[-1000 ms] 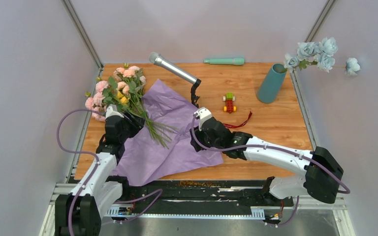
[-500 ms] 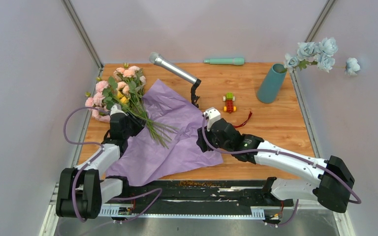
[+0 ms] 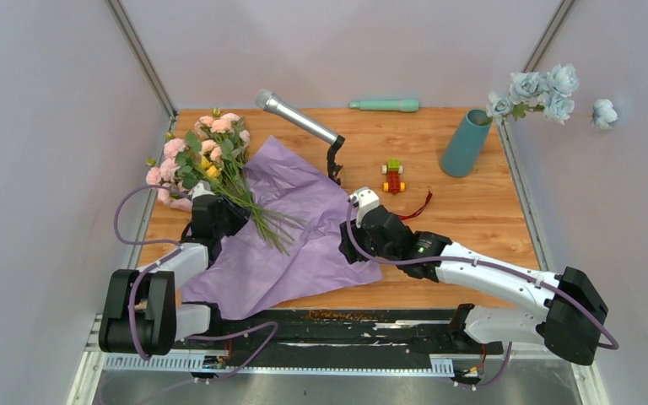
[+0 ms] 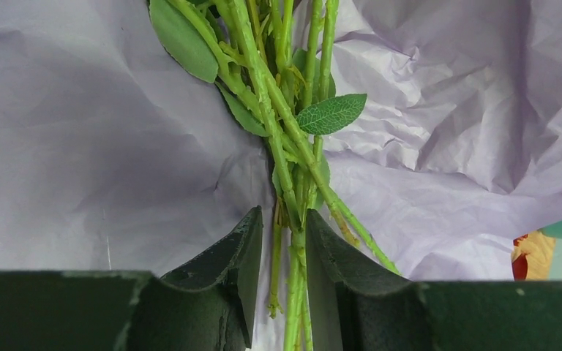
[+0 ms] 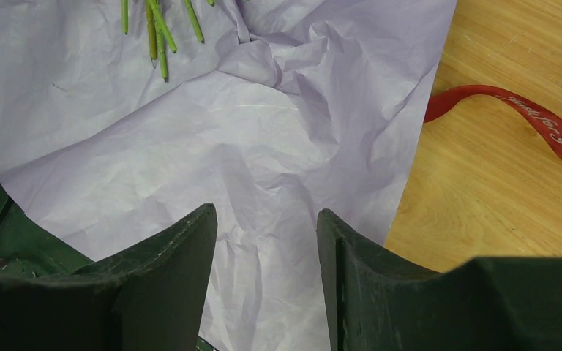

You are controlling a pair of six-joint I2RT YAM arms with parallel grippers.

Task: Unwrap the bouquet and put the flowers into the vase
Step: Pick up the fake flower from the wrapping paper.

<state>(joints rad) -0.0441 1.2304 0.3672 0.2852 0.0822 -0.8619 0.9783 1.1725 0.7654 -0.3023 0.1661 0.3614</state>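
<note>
Left gripper (image 4: 284, 219) was closing on the flowers' green stems on the opened lilac paper (image 3: 287, 245). Right gripper (image 5: 267, 219) hovered nearby, jaws apart, empty. A microphone (image 3: 295, 116), toy car (image 3: 394, 176) and red ribbon (image 5: 527, 110) lay before the far-right vase (image 3: 465, 143).

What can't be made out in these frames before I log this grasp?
- Left wrist view: blooms of the flowers are cut off by the top edge; only stems show.
- Left wrist view: whether the left pincer truly clamps the stems; its fingers flank them closely, contact unclear.
- Top view: the left pincer's fingertips, hidden under its own wrist.
- Right wrist view: lettering on the ribbon, too small and cut by the right edge.
</note>
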